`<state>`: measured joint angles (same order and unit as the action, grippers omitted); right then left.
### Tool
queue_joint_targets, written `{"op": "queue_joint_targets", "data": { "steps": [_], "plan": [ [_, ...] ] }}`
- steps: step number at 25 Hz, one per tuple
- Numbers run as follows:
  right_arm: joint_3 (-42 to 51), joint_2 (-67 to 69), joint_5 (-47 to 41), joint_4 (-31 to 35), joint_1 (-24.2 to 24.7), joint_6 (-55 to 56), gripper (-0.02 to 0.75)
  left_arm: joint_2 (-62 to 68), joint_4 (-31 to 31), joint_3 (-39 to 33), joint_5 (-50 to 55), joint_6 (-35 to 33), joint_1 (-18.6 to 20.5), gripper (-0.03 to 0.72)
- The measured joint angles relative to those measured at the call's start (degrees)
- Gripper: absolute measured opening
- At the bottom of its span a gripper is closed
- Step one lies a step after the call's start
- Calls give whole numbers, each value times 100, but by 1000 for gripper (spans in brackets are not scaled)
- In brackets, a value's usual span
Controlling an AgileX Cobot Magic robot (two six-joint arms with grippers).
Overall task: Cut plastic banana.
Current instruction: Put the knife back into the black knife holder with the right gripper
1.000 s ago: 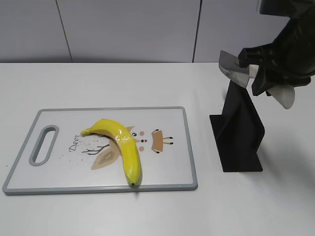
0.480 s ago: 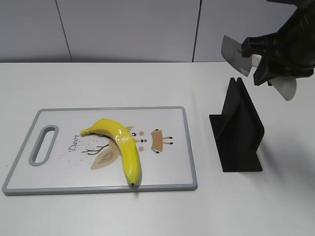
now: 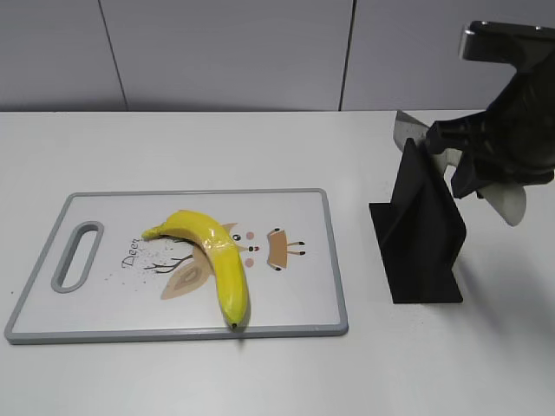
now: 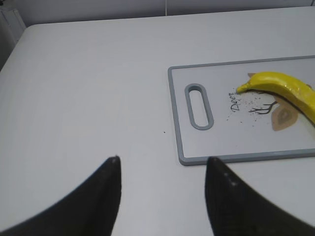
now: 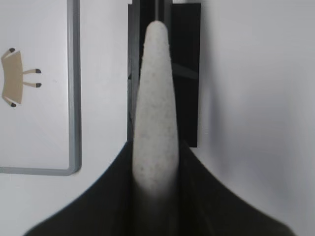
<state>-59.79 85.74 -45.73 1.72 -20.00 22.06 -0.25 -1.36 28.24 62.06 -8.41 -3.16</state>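
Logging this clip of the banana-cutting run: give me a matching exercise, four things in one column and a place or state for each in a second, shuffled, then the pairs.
Things:
1. plastic banana
2. knife
3. black stand
4. left claw

Places or states:
A. open, over bare table left of the cutting board
B. gripped in the right claw, above the stand
C. lying on the cutting board
D. upright on the table, right of the cutting board

Pairs: 1-C, 2-B, 3-D, 4-A
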Motion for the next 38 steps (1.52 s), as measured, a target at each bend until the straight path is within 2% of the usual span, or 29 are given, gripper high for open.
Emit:
{"op": "queue_joint_targets", "data": {
  "steps": [10, 11, 13, 16, 18, 24, 28, 31, 38],
  "plan": [
    [307, 0, 49, 300, 0, -23, 195, 0, -11, 0, 0, 5, 0, 523],
    [307, 0, 24, 312, 0, -23, 228, 0, -11, 0, 0, 5, 0, 523],
    [308, 0, -7, 329, 0, -35, 354, 0, -11, 0, 0, 5, 0, 523],
    [308, -18, -30, 387, 0, -119, 583, -3, -11, 0, 0, 5, 0, 523],
    [308, -86, -49, 509, 0, -293, 631, -3, -11, 0, 0, 5, 0, 523],
    [319, -829, -482, 691, 0, -1212, 638, -3, -11, 0, 0, 5, 0, 523],
    [319, -1468, -940, 710, 0, -2312, 615, -3, -11, 0, 0, 5, 0, 523],
    [395, -1989, -1135, 716, 0, -2579, 590, -3, -11, 0, 0, 5, 0, 523],
    [1566, -3426, -904, 716, 0, -2683, 580, -3, -11, 0, 0, 5, 0, 523]
  ]
}}
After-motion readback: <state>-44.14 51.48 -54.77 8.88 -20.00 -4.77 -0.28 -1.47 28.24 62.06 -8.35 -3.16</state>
